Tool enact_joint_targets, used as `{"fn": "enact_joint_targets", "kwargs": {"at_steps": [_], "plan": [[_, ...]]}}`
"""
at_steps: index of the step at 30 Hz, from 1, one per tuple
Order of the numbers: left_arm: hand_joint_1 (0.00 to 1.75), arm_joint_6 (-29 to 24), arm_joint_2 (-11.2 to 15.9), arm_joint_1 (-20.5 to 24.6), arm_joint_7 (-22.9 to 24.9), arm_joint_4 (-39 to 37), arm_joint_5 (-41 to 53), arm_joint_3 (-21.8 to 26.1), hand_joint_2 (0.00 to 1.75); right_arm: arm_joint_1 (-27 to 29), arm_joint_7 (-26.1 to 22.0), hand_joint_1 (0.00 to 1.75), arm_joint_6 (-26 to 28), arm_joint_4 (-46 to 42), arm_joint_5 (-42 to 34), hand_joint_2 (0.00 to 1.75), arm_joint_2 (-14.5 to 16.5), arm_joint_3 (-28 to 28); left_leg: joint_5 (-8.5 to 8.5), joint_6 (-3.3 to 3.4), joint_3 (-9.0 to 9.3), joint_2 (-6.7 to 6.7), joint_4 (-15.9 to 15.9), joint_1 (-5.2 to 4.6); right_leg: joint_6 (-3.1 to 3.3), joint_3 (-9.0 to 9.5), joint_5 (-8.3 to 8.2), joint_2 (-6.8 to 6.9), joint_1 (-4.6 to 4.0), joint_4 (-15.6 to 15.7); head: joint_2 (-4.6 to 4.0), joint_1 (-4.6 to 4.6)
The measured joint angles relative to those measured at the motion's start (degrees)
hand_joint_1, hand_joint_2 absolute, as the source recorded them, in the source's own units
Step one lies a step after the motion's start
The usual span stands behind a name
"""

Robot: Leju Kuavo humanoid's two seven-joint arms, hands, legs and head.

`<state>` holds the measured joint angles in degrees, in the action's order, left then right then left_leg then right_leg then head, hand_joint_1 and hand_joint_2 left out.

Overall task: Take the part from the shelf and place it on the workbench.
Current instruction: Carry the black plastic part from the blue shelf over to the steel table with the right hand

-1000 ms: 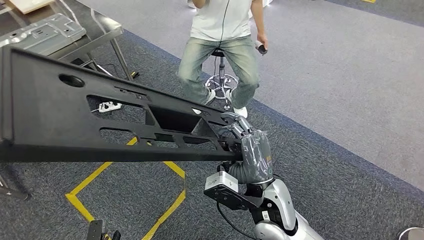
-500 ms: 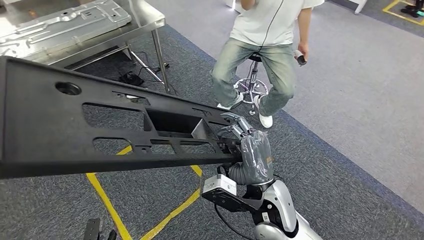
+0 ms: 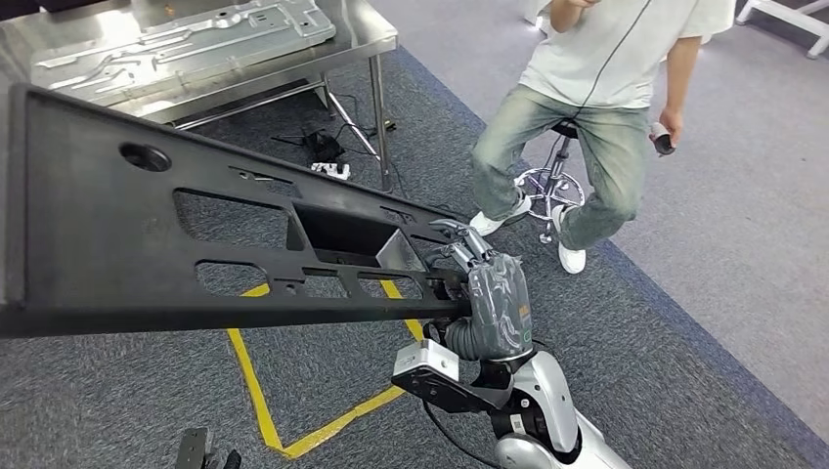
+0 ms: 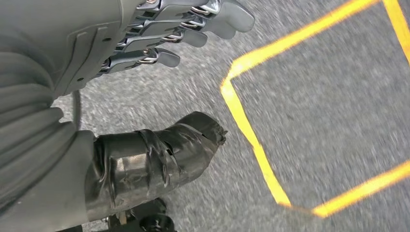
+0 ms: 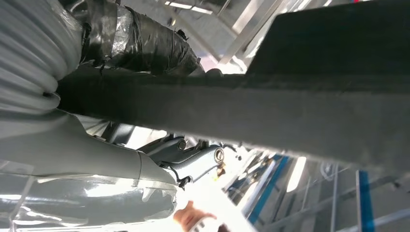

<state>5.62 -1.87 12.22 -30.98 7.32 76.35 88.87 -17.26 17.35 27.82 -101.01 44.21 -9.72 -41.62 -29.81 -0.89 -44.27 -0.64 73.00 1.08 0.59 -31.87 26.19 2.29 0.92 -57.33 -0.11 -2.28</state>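
Note:
The part (image 3: 117,244) is a long black panel with several cut-outs, held level across the left half of the head view. My right hand (image 3: 494,298) grips its near right end, fingers curled over the top edge. In the right wrist view the part's dark edge (image 5: 290,111) runs across the picture, with the taped thumb (image 5: 140,43) pressed against it. The steel workbench (image 3: 376,39) stands at the upper left, beyond the part. My left hand (image 4: 96,58) hangs over the carpet with its fingers spread and holds nothing.
A silver sheet-metal panel (image 3: 176,44) lies on the workbench. A person (image 3: 606,88) sits on a stool (image 3: 547,181) to the right of the bench, holding a small controller. Cables (image 3: 327,161) lie under the bench. Yellow tape (image 3: 249,381) marks the carpet.
The whole view has turned: the workbench and the seated person have slid to the right in the picture and the bench looks nearer. The part stays in my right hand's grip.

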Motion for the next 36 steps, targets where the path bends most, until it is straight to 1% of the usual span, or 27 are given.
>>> {"fn": "enact_joint_targets", "kwargs": {"at_steps": [1, 3, 5, 6, 8, 9, 11, 12, 14, 15, 16, 17, 18, 20, 21, 23, 24, 25, 26, 27, 28, 29, 30, 31, 32, 34, 36], "plan": [[0.0, 0.0, 0.0, -0.1, 0.0, 0.0, 0.0, 0.0, 1.75, 0.0, 0.0, 1.75, 0.0, 0.0, 0.0, 1.75, 0.0, 0.0, 1.25, -0.1, 0.83, 0.32, -1.7, 0.1, -0.12, 0.06, 0.17, 0.74, 0.07, -0.1, 0.0, -0.02], [0.0, -0.1, 0.1, -0.1, 0.0, 0.0, 0.1, 0.0, 1.75, 0.0, 0.0, 1.75, 0.0, 0.0, 0.1, 1.75, 0.0, 0.0, 4.22, -0.07, 4.58, 2.08, -8.7, 0.06, -0.62, 0.22, 0.61, 2.07, 0.08, -0.4, 0.0, -0.04], [0.0, -0.1, 0.1, 0.1, 0.0, 0.0, 0.1, 0.0, 1.75, -0.1, 0.0, 1.75, 0.0, 0.0, 0.2, 1.75, 0.0, 0.0, 5.39, 0.62, 7.02, 3.48, -13.4, -0.17, -1.35, 0.38, 1.17, 3.11, -0.19, -0.6, 0.0, 0.08], [0.0, -0.1, 0.0, 0.1, 0.0, 0.0, 0.1, 0.0, 1.75, -0.1, 0.0, 1.75, 0.0, 0.0, 0.2, 1.75, 0.1, 0.0, 5.22, 1.1, 7.19, 3.51, -13.9, -0.35, -1.72, 0.52, 1.36, 3.6, -0.37, -0.6, 0.0, 0.14], [0.0, -0.1, 0.1, 0.0, 0.0, 0.0, 0.1, 0.0, 1.75, -0.2, 0.0, 1.75, 0.0, 0.0, 0.2, 1.75, 0.1, 0.0, 5.25, 1.96, 7.18, 2.18, -14.0, -0.34, -2.41, 0.98, 1.66, 4.31, -0.3, -0.5, 0.0, 0.23], [0.0, -0.1, 0.1, -0.1, 0.0, 0.0, 0.1, 0.0, 1.75, -0.2, 0.0, 1.75, 0.0, 0.0, 0.2, 1.75, 0.1, 0.0, 5.28, 2.31, 7.28, 1.57, -14.1, -0.28, -2.73, 1.0, 2.12, 3.61, -0.16, -0.9, 0.0, 0.29], [0.0, -0.1, 0.1, -0.1, 0.0, 0.0, 0.1, 0.0, 1.75, -0.3, 0.2, 1.75, 0.0, 0.0, 0.3, 1.75, 0.1, 0.0, 5.41, 2.94, 7.54, 0.37, -14.3, -0.09, -3.04, -0.58, 4.65, 0.73, 0.12, -4.8, 0.0, 0.51], [0.0, -0.1, 0.1, 0.0, 0.0, 0.0, 0.1, 0.0, 1.75, -0.2, 0.3, 1.75, 0.0, 0.0, 0.3, 1.75, 0.1, 0.0, 5.4, 3.12, 7.58, -0.22, -14.4, -0.19, -2.98, -2.34, 6.54, -0.75, 0.1, -8.5, 0.0, 0.69], [0.0, -0.1, 0.1, 0.1, 0.0, 0.0, 0.2, 0.0, 1.75, -0.1, 0.4, 1.75, 0.0, 0.2, 0.4, 1.75, 0.1, 0.0, 5.35, 3.41, 7.6, -1.61, -14.3, -0.49, -2.72, -6.63, 9.43, -1.81, -0.09, -16.4, 0.0, 0.87], [0.0, -0.1, 0.1, 0.1, 0.1, 0.0, 0.3, 0.0, 1.75, 0.0, 0.5, 1.75, -0.1, 0.3, 0.4, 1.75, 0.1, 0.0, 5.32, 3.49, 7.64, -2.4, -14.3, -0.63, -2.52, -7.95, 9.35, -1.97, -0.22, -18.2, 0.0, 0.9], [0.0, -0.1, 0.1, 0.1, 0.1, 0.0, 0.3, 0.0, 1.75, 0.0, 0.6, 1.75, -0.1, 0.4, 0.4, 1.75, 0.1, 0.0, 5.3, 3.53, 7.73, -3.25, -14.3, -0.77, -2.24, -8.18, 8.06, -2.14, -0.33, -17.7, 0.0, 0.9], [0.0, -0.1, 0.1, 0.1, 0.1, 0.0, 0.3, 0.0, 1.75, 0.1, 0.6, 1.75, -0.1, 0.5, 0.4, 1.75, 0.1, 0.0, 5.28, 3.51, 7.87, -4.12, -14.2, -0.84, -1.88, -7.18, 5.7, -2.56, -0.43, -14.8, 0.0, 0.9], [0.0, -0.1, 0.1, 0.1, 0.1, 0.0, 0.3, 0.0, 1.75, 0.1, 0.6, 1.75, -0.1, 0.6, 0.5, 1.75, 0.1, 0.0, 5.27, 3.49, 7.98, -4.94, -14.2, -0.85, -1.47, -5.52, 3.06, -3.7, -0.54, -10.4, 0.0, 0.9], [0.0, -0.1, 0.0, 0.2, 0.1, 0.0, 0.4, 0.0, 1.75, 0.0, 0.6, 1.75, -0.2, 0.6, 0.5, 1.75, 0.1, 0.0, 5.3, 3.24, 7.87, -6.38, -14.2, -0.79, -0.79, -2.64, 0.12, -6.45, -0.58, -3.3, 0.0, 0.84], [0.0, -0.1, -0.1, 0.2, 0.1, 0.0, 0.5, 0.0, 1.75, 0.0, 0.6, 1.75, -0.2, 0.6, 0.5, 1.75, 0.1, 0.0, 5.38, 3.0, 7.68, -7.02, -14.2, -0.62, -0.6, -2.04, -0.14, -7.29, -0.67, -1.7, 0.0, 0.84], [0.0, -0.1, -0.1, 0.0, 0.2, 0.0, 0.5, 0.0, 1.75, -0.1, 0.6, 1.75, -0.4, 0.6, 0.7, 1.75, 0.1, 0.0, 5.64, 2.25, 7.44, -8.34, -14.6, -0.28, -0.35, -1.62, -0.07, -6.64, -0.82, -1.0, 0.0, 0.96], [0.0, -0.1, 0.0, -0.1, 0.2, 0.0, 0.5, 0.0, 1.75, -0.2, 0.7, 1.75, -0.5, 0.6, 0.7, 1.75, 0.1, 0.0, 5.61, 1.98, 7.36, -8.05, -14.5, -0.26, -0.14, -1.23, -0.25, -5.95, -0.75, -0.5, 0.0, 0.98], [0.0, -0.1, 0.0, -0.2, 0.2, 0.0, 0.6, 0.0, 1.75, -0.2, 0.7, 1.75, -0.5, 0.6, 0.8, 1.75, 0.2, 0.0, 5.12, 1.75, 7.02, -6.82, -13.8, -0.38, 0.11, -0.76, -0.48, -5.29, -0.63, 0.0, 0.0, 0.93], [0.0, -0.1, -0.1, -0.2, 0.2, 0.0, 0.6, 0.0, 1.75, -0.3, 0.8, 1.75, -0.4, 0.6, 0.8, 1.75, 0.2, 0.0, 4.03, 1.55, 6.15, -5.03, -11.9, -0.5, 0.38, -0.33, -0.68, -4.61, -0.52, 0.5, 0.0, 0.87], [0.0, -0.1, -0.1, -0.1, 0.2, 0.0, 0.6, 0.0, 1.75, -0.3, 0.9, 1.75, -0.1, 0.6, 0.8, 1.75, 0.2, 0.0, 2.43, 1.39, 4.72, -2.85, -8.9, -0.5, 0.56, -0.08, -0.77, -3.94, -0.53, 0.7, 0.0, 0.82], [0.0, -0.1, -0.1, 0.1, 0.2, 0.0, 0.6, 0.0, 1.75, -0.2, 1.0, 1.75, 0.1, 0.6, 0.8, 1.75, 0.2, 0.0, 0.61, 1.13, 2.91, -1.33, -5.3, -0.45, 0.72, -0.01, -0.72, -3.35, -0.61, 0.8, 0.0, 0.79], [0.0, -0.1, -0.1, 0.2, 0.2, 0.0, 0.6, 0.0, 1.75, -0.2, 1.1, 1.75, 0.5, 0.7, 0.8, 1.75, 0.2, 0.0, -0.79, 0.86, 1.19, -0.58, -1.8, -0.27, 0.8, -0.04, -0.64, -2.76, -0.67, 0.7, 0.0, 0.8], [0.0, -0.1, -0.1, 0.2, 0.2, 0.0, 0.6, 0.0, 1.75, 0.0, 1.2, 1.75, 0.8, 0.8, 0.8, 1.75, 0.3, 0.0, -1.33, 0.61, 0.18, -0.19, 0.3, -0.08, 0.79, -0.06, -0.54, -2.28, -0.67, 0.6, 0.0, 0.79], [0.0, -0.1, -0.1, 0.1, 0.2, 0.0, 0.6, 0.0, 1.75, 0.0, 1.4, 1.75, 1.0, 0.9, 0.7, 1.75, 0.3, 0.0, -0.86, 0.38, 0.25, 0.02, 0.4, 0.11, 0.7, -0.09, -0.43, -1.92, -0.62, 0.5, 0.0, 0.8], [0.0, 0.0, -0.1, 0.0, 0.1, 0.0, 0.6, 0.0, 1.75, 0.1, 1.6, 1.75, 1.2, 1.0, 0.4, 1.75, 0.3, 0.0, 0.49, 0.16, 1.5, 0.17, -1.7, 0.3, 0.51, -0.1, -0.27, -1.66, -0.52, 0.3, 0.0, 0.78], [0.0, 0.5, -0.1, -0.1, -0.3, 0.0, 0.6, 0.0, 1.75, 0.1, 2.7, 1.75, 1.3, 1.1, -1.1, 1.75, 0.3, 0.0, 3.4, -0.08, 5.86, 0.54, -9.1, 0.47, -0.13, -0.18, 0.27, -1.28, -0.43, -0.4, 0.0, 0.77], [0.0, 1.3, 0.0, -0.1, -0.8, 0.0, 0.6, 0.0, 1.75, 0.1, 4.1, 1.75, 1.2, 1.2, -3.2, 1.75, 0.3, 0.0, 4.27, 0.36, 8.32, 0.52, -13.5, 0.34, -0.8, -0.3, 0.77, -1.09, -0.57, -1.0, 0.0, 0.93]]}}
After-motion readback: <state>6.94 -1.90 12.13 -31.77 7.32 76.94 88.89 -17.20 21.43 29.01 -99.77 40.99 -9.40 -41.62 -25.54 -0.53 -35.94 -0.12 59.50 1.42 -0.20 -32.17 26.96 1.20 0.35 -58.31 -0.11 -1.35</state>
